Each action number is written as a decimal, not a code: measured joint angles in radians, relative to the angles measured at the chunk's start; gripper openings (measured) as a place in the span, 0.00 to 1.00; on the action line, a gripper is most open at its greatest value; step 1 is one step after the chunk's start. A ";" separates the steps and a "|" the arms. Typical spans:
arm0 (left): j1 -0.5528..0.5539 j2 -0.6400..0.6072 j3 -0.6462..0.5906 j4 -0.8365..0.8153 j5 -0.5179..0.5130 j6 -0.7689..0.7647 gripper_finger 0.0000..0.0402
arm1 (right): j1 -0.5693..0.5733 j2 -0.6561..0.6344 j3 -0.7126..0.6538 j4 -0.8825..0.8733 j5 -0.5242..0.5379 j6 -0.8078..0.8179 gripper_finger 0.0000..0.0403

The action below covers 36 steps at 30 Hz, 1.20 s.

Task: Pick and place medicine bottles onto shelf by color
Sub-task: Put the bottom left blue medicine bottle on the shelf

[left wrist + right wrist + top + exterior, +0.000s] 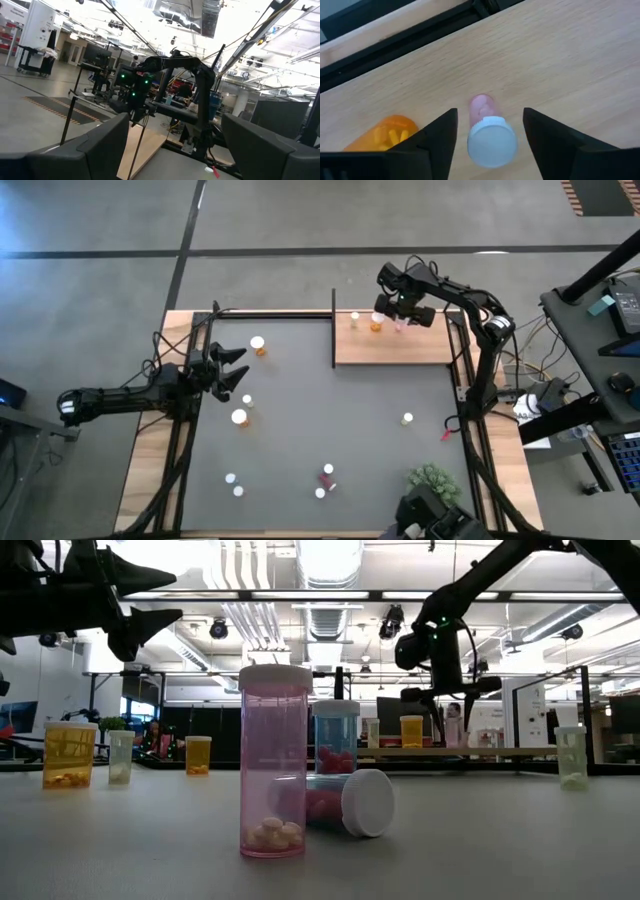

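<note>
The right gripper (490,142) stands parted over the shelf (560,65), the pink bottle (489,131) upright and released between its fingers, beside the orange bottle (387,131), apparently sorted by color.

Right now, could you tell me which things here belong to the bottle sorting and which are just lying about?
For the job:
- shelf
- pink bottle between the open right pincer fingers
- orange bottle beside it
- bottles on the mat

Lying about:
- green plant

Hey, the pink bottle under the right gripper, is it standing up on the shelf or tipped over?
Standing upright. The right wrist view looks down on the pink bottle's white cap, body below it on the shelf, between the right gripper's open fingers.
</note>
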<state>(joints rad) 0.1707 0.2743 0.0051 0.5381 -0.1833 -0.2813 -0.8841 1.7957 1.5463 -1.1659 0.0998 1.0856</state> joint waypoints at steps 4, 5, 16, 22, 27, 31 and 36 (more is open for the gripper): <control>0.000 0.000 0.000 0.000 0.000 0.000 0.75 | 0.000 -0.032 0.000 0.001 0.003 0.003 0.59; 0.000 0.000 0.000 0.000 0.000 0.000 0.75 | 0.000 -0.043 0.000 0.001 0.004 0.003 0.61; 0.000 0.000 0.000 0.000 0.000 0.000 0.75 | 0.022 -0.188 0.001 0.002 0.013 -0.059 0.67; 0.000 0.000 0.000 0.000 0.000 0.000 0.75 | 0.105 -0.331 0.001 0.047 0.180 -0.141 0.67; 0.000 0.000 0.000 0.000 0.000 0.000 0.75 | 0.204 -0.458 0.002 0.049 0.349 -0.221 0.67; 0.000 0.000 0.000 0.000 0.000 0.000 0.75 | 0.286 -0.514 0.002 0.061 0.457 -0.324 0.67; 0.000 0.000 0.000 0.000 0.000 0.000 0.75 | 0.387 -0.546 0.000 0.083 0.477 -0.395 0.67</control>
<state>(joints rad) 0.1707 0.2743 0.0051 0.5379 -0.1833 -0.2813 -0.4966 1.2496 1.5467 -1.0825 0.5769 0.6907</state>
